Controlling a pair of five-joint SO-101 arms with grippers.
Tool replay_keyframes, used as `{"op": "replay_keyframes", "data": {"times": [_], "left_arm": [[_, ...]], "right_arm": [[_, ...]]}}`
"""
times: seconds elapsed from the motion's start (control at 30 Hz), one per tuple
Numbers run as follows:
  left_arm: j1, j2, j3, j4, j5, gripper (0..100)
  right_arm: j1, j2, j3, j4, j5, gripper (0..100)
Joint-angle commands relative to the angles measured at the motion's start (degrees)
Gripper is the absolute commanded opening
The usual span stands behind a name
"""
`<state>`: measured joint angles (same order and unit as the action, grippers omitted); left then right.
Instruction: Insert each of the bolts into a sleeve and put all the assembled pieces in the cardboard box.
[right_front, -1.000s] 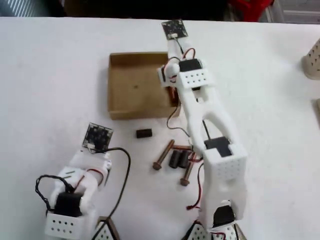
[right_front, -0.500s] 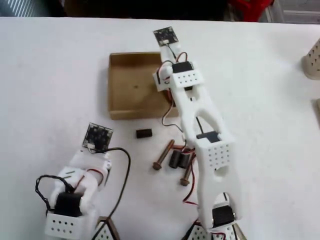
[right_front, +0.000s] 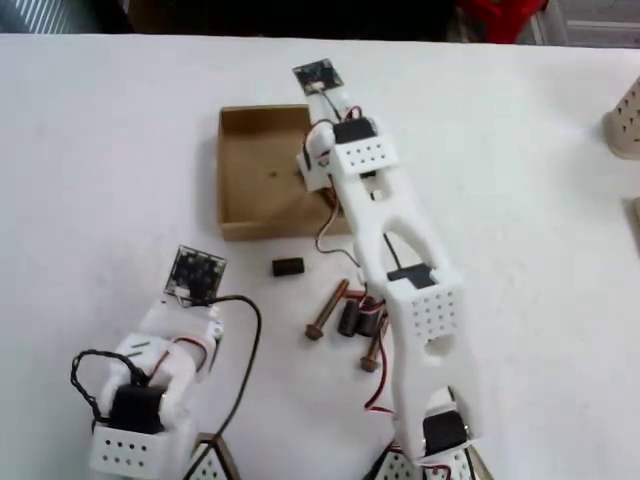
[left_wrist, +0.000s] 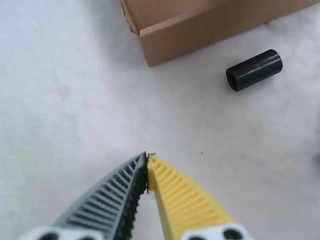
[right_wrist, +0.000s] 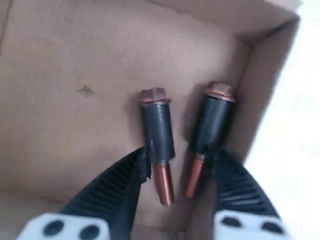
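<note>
Closed tool, sleeve near cardboard box

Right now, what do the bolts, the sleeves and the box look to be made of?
Bolts: likely metal, coppery sheen, cut threads. Sleeves: smooth matte black, plastic or rubber; cannot tell which. Box: plain brown cardboard, folded walls.

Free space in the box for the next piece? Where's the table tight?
In the box, floor is bare from the left wall to the middle; two assembled pieces lie by the right wall. The table is open left of the box. Tight around the loose bolts and sleeves beside the right arm.
</note>
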<state>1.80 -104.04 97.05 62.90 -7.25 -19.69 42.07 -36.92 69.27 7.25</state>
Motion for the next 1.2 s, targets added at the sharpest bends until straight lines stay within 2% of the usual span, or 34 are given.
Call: {"op": "replay_keyframes", "data": {"times": [0.0,0.5,0.67,0.73,1.07,1.17], "left_arm": [[-0.6,-0.6,-0.1,-0.9,-0.7,2],[-2.0,-0.6,-0.1,-1.2,-0.7,2],[-2.0,-0.6,-0.1,-1.2,-0.7,2],[-2.0,-0.6,-0.1,-1.2,-0.7,2],[-2.1,-0.6,-0.1,-1.2,-0.7,2],[-2.1,-0.6,-0.1,-1.2,-0.7,2]], "right_arm": [[0.7,-8.7,-4.7,5.9,0.8,9.4],[-3.9,-24.1,-4.6,32.0,0.9,7.8],[-6.5,-30.4,4.8,32.0,1.5,7.7],[-8.8,-34.0,11.6,31.8,4.7,8.0],[-17.7,-49.6,40.4,15.6,7.1,8.1],[-20.4,-50.0,43.8,14.2,15.0,8.1]]}}
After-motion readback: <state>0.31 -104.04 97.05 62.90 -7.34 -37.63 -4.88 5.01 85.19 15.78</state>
